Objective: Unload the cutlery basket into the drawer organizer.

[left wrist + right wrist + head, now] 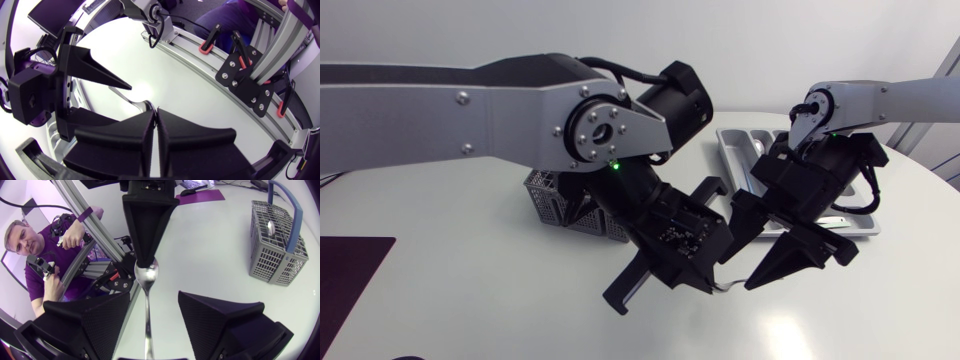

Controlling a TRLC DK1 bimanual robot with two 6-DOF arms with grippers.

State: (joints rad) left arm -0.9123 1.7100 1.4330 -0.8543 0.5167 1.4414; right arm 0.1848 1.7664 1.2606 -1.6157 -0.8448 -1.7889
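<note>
While left gripper (146, 260) pinches one spoon (147, 282), basket (274, 257) shows another spoon (270, 228).

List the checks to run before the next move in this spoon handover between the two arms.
1. Jaws of the left gripper shut on the spoon, at its bowl: ok.
2. Spoon handle lies between the jaws of the right gripper: ok.
3. Right jaws closed on the handle before the left lets go: not ok; they stand open, apart from it.
4. Free slot in the drawer organizer: cannot tell; the right arm hides most of it.
5. The cutlery basket is upright and apart from both grippers: ok.
</note>
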